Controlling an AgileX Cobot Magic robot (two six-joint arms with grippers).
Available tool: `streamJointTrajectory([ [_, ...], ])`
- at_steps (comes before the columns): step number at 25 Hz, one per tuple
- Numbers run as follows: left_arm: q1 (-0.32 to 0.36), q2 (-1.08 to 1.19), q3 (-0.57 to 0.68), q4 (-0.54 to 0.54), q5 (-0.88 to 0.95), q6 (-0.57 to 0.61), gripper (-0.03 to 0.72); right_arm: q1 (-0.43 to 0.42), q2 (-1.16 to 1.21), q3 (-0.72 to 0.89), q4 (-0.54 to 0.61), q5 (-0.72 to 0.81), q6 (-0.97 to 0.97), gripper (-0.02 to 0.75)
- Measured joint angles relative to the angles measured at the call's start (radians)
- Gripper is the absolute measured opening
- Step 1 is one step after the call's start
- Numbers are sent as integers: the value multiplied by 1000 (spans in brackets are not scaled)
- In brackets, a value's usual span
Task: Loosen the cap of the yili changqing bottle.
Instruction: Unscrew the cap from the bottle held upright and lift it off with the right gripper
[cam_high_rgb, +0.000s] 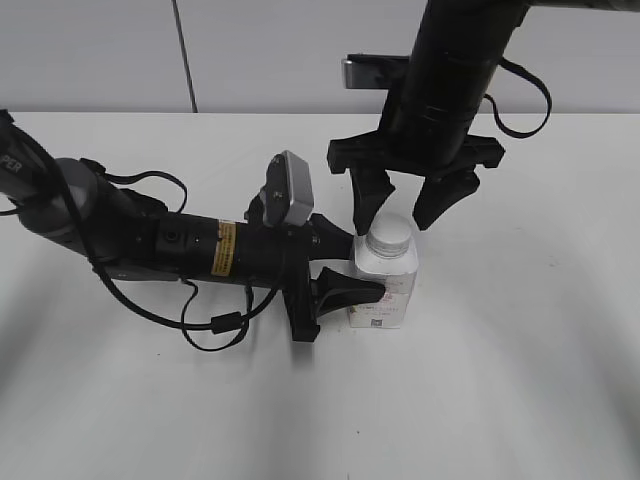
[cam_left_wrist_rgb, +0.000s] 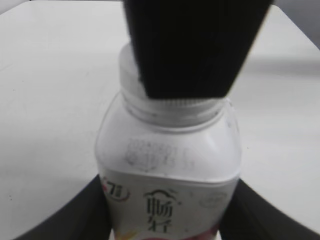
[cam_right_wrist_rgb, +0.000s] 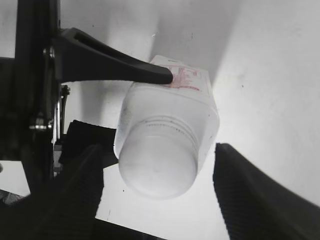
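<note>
**While One Arm Holds, the Other Gets Ready to Twist**

Because a cap cannot be turned if the bottle spins with it, the two arms share the job. Nearest to us, the left gripper (cam_high_rgb: 372, 272) lies low and sideways, and its jaws are clamped on the body of the yili changqing bottle (cam_high_rgb: 383, 285). One black finger (cam_right_wrist_rgb: 115, 67) presses flat on the side with the pink-red print — in the left wrist view the other dark finger shows on the far side of the label too. So the bottle stands upright between those jaws, on the white table (cam_high_rgb: 500, 380), and should not turn or tip.

Just past that, at the top of the bottle, sits the cap (cam_high_rgb: 390, 233). It looks fully on — no gap shows under it, so I judge the loosening is not yet done.

Farther back and higher up, the right gripper (cam_high_rgb: 408, 206) hangs pointing down over the cap. Its jaws are apart, one finger on each side of the cap, and in the right wrist view there is clear white space between the cap (cam_right_wrist_rgb: 157, 170) and each dark finger. It comes from above because a cap turns around the neck, and a grip from the top lets the wrist spin it.

Next, I think, those jaws must close on the ribbed side and then twist. If they squeeze off-centre, the cap may slip.
</note>
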Motion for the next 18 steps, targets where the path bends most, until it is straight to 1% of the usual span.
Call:
streamJointTrajectory([
  [7,0,0,0,0,0,0,377,0,8,0,-3,-6,10,532],
  [9,0,0,0,0,0,0,377,0,16,0,-3,2,11,519],
  [12,0,0,0,0,0,0,377,0,20,3,-7,5,13,480],
  [16,0,0,0,-1,0,0,377,0,20,3,-4,5,20,396],
  [18,0,0,0,-1,0,0,377,0,20,3,-3,5,20,392],
])
